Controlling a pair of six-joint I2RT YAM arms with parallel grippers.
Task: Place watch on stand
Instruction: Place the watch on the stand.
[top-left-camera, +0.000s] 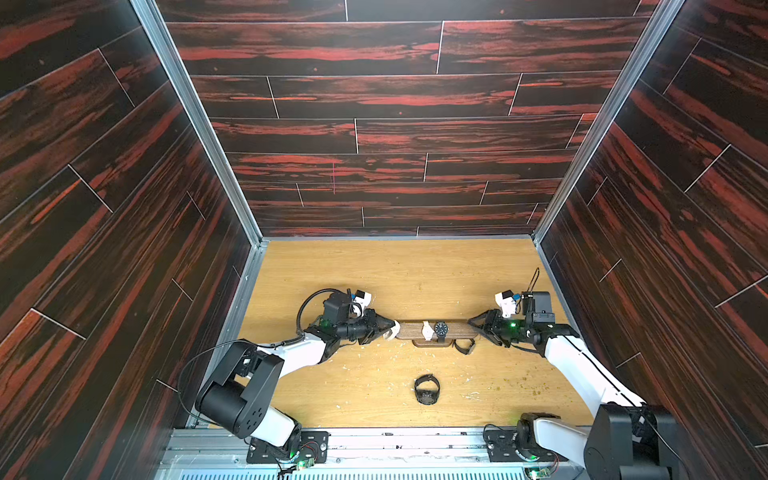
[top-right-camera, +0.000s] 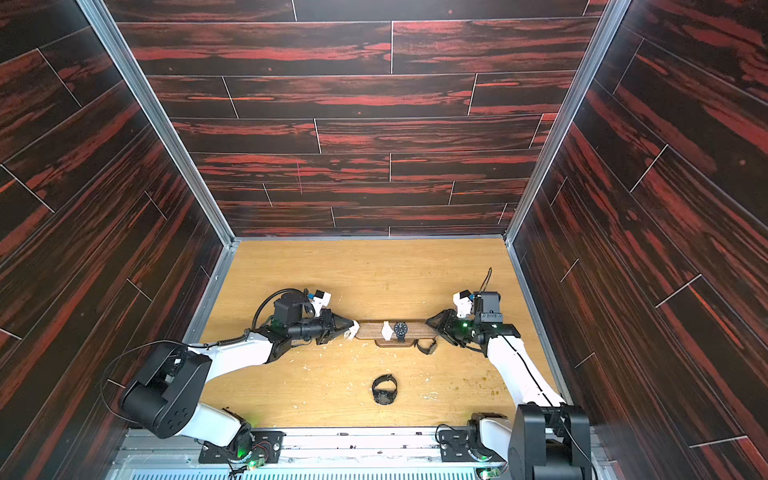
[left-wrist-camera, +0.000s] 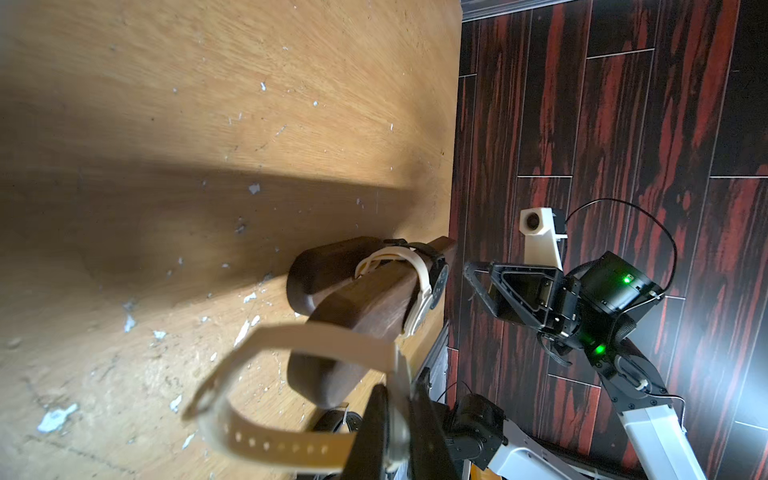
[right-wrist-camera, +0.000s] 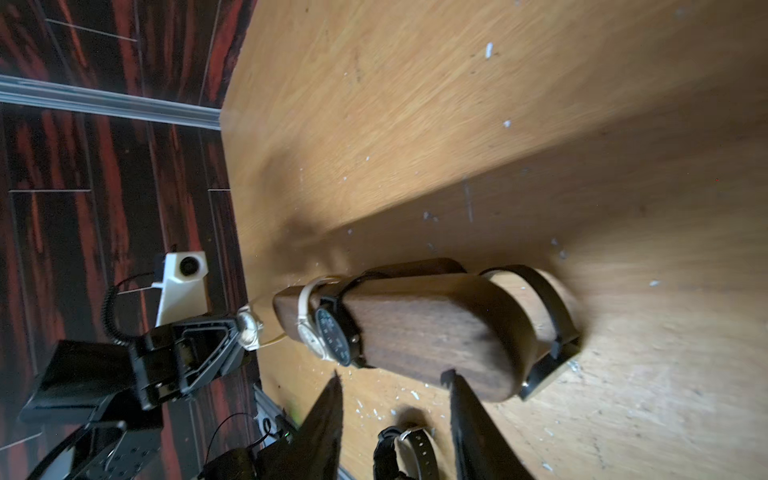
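Our left tool (left-wrist-camera: 398, 386) clamps cream watch (left-wrist-camera: 291, 446), stand (left-wrist-camera: 365, 303) end just ahead; right tool (right-wrist-camera: 392, 376) half-open, apparently empty; stand bears white watch (right-wrist-camera: 307, 328), black watch (right-wrist-camera: 332, 336).

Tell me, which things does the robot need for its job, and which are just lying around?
For the job: cream watch, pinched in the left claw; stand.

Just lying about: black watch on the table; dark-strap watch by the stand's end; white watch and black-dial watch, already on the stand.
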